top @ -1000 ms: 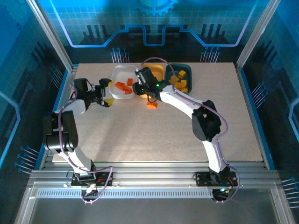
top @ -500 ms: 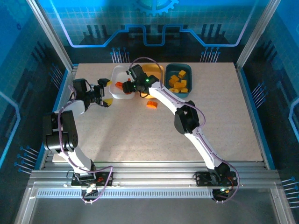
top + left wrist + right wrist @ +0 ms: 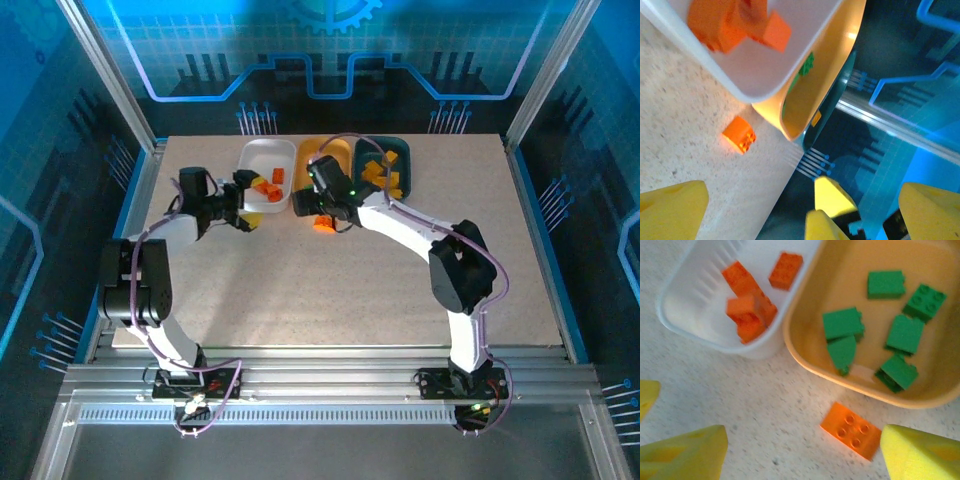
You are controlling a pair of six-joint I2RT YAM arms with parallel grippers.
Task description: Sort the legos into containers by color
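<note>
An orange brick [image 3: 852, 430] lies flat on the table just in front of the orange-yellow tray [image 3: 805, 352], between the wide-apart fingers of my open right gripper [image 3: 800, 455] and close to its right finger [image 3: 920, 455]. Seen from above, that brick [image 3: 322, 224] sits just below my right gripper [image 3: 312, 208]. The white tray [image 3: 258, 150] holds several orange bricks [image 3: 747, 310]. Several green bricks [image 3: 842, 325] lie in the orange-yellow tray. The teal tray [image 3: 405, 150] holds yellow bricks [image 3: 385, 180]. My left gripper [image 3: 247, 203] is open and empty at the white tray's front left corner.
The three trays stand side by side at the table's back edge, white [image 3: 765, 80] on the left. From the left wrist the orange brick [image 3: 739, 134] shows on the speckled table [image 3: 350, 290]. Metal frame posts and blue walls surround the table.
My right gripper swung left over the white tray, then came back right and down over the loose orange brick. My left gripper shifted right, closer to the white tray.
</note>
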